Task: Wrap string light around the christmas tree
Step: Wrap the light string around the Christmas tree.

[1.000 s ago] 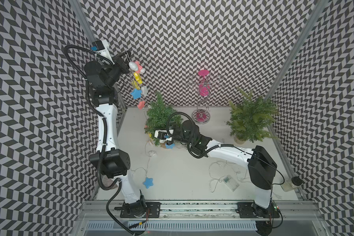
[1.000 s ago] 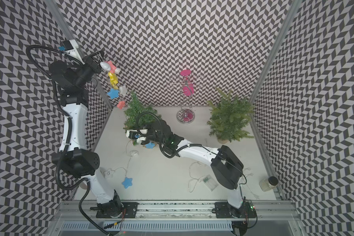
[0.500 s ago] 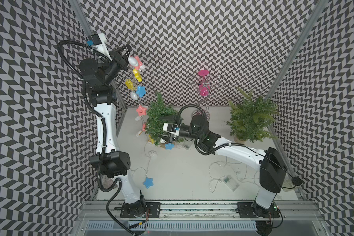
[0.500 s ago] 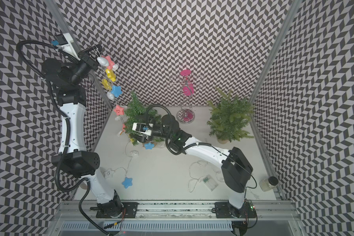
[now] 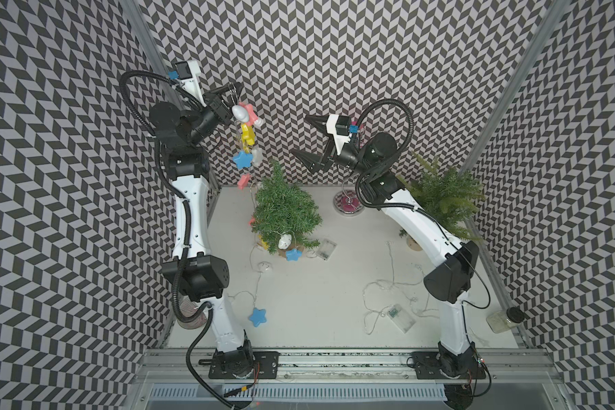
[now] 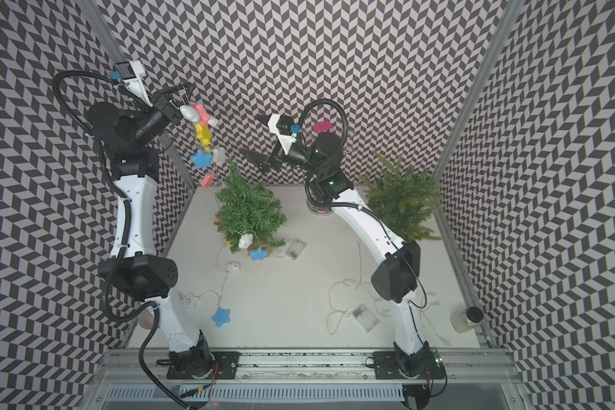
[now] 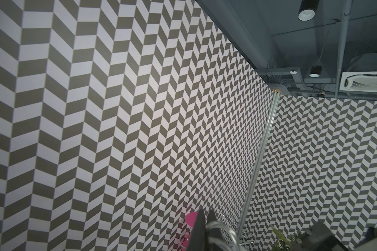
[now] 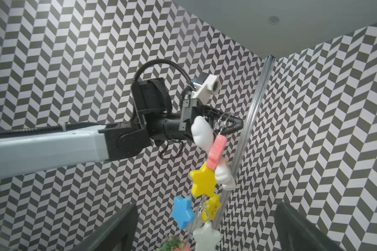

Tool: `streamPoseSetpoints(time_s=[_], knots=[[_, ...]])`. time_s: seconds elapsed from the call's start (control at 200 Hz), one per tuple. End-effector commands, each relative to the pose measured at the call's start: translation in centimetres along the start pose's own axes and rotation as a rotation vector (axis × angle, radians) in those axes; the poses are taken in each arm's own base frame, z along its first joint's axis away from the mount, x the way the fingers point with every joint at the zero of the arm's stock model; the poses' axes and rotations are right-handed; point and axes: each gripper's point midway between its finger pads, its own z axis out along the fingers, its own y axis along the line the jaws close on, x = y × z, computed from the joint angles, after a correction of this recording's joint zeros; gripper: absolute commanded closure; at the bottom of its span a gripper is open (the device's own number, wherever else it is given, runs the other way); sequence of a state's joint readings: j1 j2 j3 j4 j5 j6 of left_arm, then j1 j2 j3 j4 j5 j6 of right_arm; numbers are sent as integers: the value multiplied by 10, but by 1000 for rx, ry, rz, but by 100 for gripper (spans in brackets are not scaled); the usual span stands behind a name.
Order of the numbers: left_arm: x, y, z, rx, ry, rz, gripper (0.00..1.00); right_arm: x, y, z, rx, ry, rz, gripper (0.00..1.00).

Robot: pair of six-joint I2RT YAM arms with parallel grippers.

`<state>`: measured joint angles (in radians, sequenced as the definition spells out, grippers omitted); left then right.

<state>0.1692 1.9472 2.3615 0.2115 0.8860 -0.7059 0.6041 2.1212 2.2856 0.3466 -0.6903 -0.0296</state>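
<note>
Clock directions are read on the top views, with 12 toward the back wall. The left claw (image 5: 235, 89) is raised high at 10 o'clock, jaws closed tight on the thin wire of the string light (image 5: 247, 133). White, pink, yellow and blue lamps dangle in a bunch beneath it, clear of the bench (image 5: 316, 301). The bunch's lowest pink star hangs just beside the top of the christmas tree (image 5: 284, 209), on its 10 o'clock side. The tree stands upright at 11 o'clock on the bench. The rest of the string lies low: a white cloud lamp and a blue star sit at the tree's foot at 6 o'clock. A clear battery box (image 5: 326, 248) lies just beside them at 5 o'clock, and further lamps trail across the bench toward 7 o'clock. The right claw (image 5: 304, 138) is aloft at 12 o'clock, jaws spread fully with nothing between them, facing the hanging lamps. A second string light (image 5: 400, 317) lies loose at 5 o'clock.
</note>
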Motion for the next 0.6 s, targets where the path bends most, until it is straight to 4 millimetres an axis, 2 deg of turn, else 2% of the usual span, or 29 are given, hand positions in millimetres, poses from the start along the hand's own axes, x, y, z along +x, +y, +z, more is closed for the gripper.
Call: streamPoseSetpoints(time_s=[0.0, 0.145, 0.28, 0.395, 0.476, 0.591], knots=[[-2, -35, 8, 142, 3, 101, 100, 17, 8, 5, -76, 7, 84, 0], [15, -45, 23, 211, -6, 136, 100, 25, 14, 5, -112, -1, 88, 0], [30, -61, 39, 235, -3, 206, 100, 32, 6, 5, -78, -7, 67, 0], [34, -78, 48, 256, -35, 246, 100, 41, 1, 6, -68, -12, 75, 1], [35, -81, 55, 227, -49, 262, 100, 49, -2, 5, -70, -14, 93, 1], [47, -77, 66, 174, -29, 298, 100, 52, -11, 2, -44, -20, 116, 0]])
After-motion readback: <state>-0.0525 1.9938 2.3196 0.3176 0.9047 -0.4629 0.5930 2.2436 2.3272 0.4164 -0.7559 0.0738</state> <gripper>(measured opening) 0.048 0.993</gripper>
